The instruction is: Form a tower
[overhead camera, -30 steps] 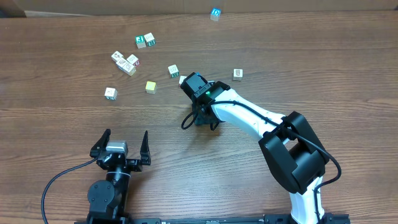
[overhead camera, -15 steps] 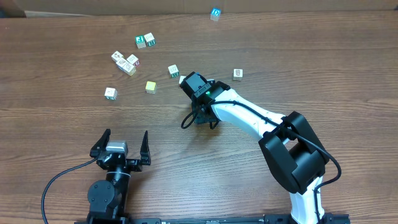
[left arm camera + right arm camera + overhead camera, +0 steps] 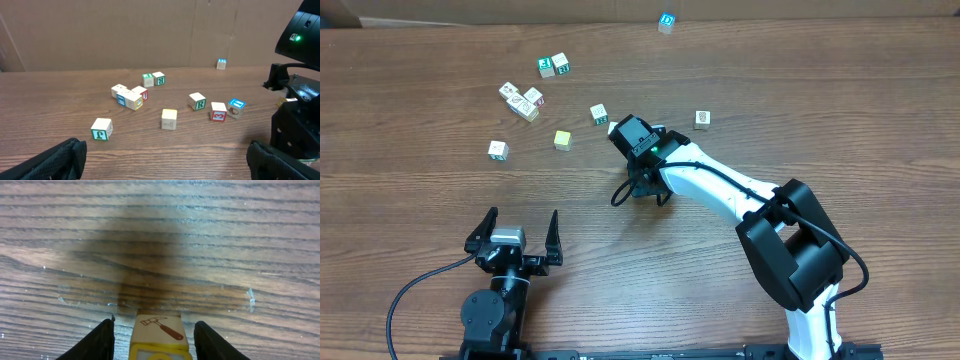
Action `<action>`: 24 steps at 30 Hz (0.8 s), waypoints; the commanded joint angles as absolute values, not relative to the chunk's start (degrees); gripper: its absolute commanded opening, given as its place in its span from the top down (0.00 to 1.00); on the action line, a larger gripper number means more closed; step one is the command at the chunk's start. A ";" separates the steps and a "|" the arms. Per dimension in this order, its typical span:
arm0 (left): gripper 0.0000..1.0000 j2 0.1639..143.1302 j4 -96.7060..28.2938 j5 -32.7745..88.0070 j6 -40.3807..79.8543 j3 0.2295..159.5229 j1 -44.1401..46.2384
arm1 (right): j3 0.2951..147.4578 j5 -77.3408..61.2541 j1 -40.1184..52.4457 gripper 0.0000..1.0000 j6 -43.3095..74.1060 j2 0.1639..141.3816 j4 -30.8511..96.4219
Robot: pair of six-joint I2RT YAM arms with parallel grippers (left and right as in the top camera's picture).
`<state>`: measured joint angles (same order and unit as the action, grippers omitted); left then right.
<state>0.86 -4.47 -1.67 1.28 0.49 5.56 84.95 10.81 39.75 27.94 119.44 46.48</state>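
- The tower [image 3: 161,332] shows only in the right wrist view, at 6 o'clock of the frame: a cream face with a hammer drawing above a yellow-rimmed face. How many cubes it holds cannot be told.
- The right gripper [image 3: 155,325] straddles it. The jaws stand apart, with a sliver of table [image 3: 225,255] showing on each side, so they are not clamped.
- From overhead the right arm [image 3: 720,190] covers the tower, and in the left wrist view the arm's dark bulk blocks it at 3 o'clock.
- The left gripper [image 3: 522,225] sits at 7 o'clock of the table, jaws spread wide on nothing, well apart from every cube.
- The loose cubes [image 3: 134,101] lie from 10 to 12 o'clock of the right gripper, and twelve can be counted:
  - a huddle of four
  - a touching green-lettered pair [image 3: 153,79]
  - a green R cube [image 3: 197,101]
  - a red-lettered cube [image 3: 218,111] beside a blue-lettered cube [image 3: 236,107]
  - a yellow cube [image 3: 169,119]
  - a green J cube [image 3: 101,128]
  - a far blue cube [image 3: 221,63] by the cardboard wall [image 3: 125,35]
- The cubes are pale wood with square edges and coloured prints. The table is dark, streaky woodgrain.
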 commanded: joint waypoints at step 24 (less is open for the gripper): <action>0.01 0.25 -4.34 -1.02 0.38 0.30 5.17 | 90.15 11.92 39.68 0.50 26.98 116.99 51.22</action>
<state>0.86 -4.47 -1.67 1.28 0.49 5.56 88.62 11.38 39.75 27.00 119.42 50.87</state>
